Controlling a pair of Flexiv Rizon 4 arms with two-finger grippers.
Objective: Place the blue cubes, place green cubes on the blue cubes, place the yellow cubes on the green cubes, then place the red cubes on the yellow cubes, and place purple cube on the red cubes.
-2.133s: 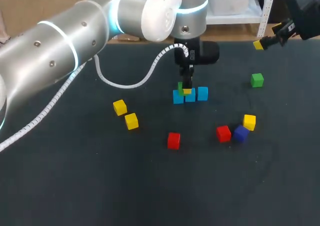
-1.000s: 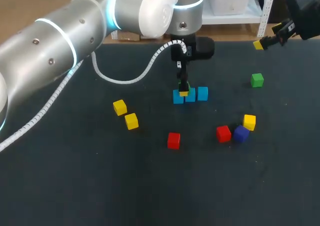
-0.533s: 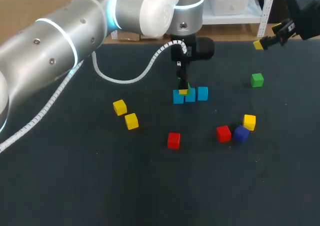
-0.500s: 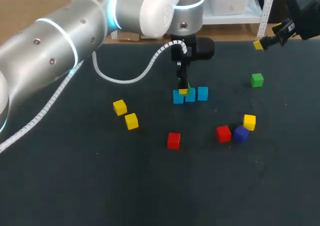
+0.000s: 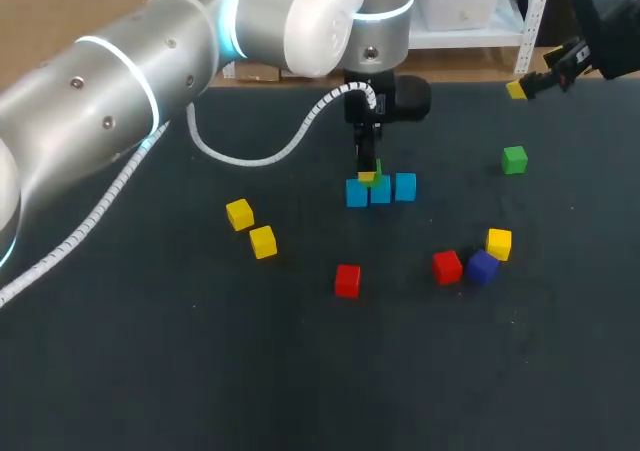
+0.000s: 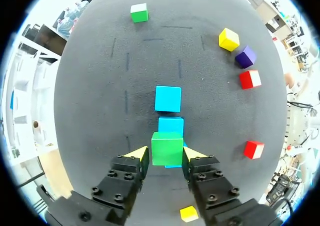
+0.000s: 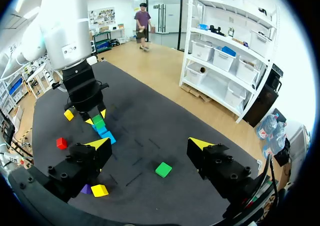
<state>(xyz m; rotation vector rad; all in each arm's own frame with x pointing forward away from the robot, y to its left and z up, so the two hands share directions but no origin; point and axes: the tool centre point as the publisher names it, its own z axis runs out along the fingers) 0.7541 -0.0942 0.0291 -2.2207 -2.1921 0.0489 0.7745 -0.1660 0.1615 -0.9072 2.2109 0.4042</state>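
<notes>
Three blue cubes [image 5: 404,186] in a row; green cube [image 6: 167,148] over part of the row, clamped by left gripper [image 6: 164,155]; right gripper [image 7: 150,144] wide.

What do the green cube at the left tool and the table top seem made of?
The green cube: likely painted wood or hard plastic; flat even-coloured faces, crisp edges, matte. The table top: seemingly a dark felt-like or rubbery mat; dull, no glare, faint marks.
</notes>
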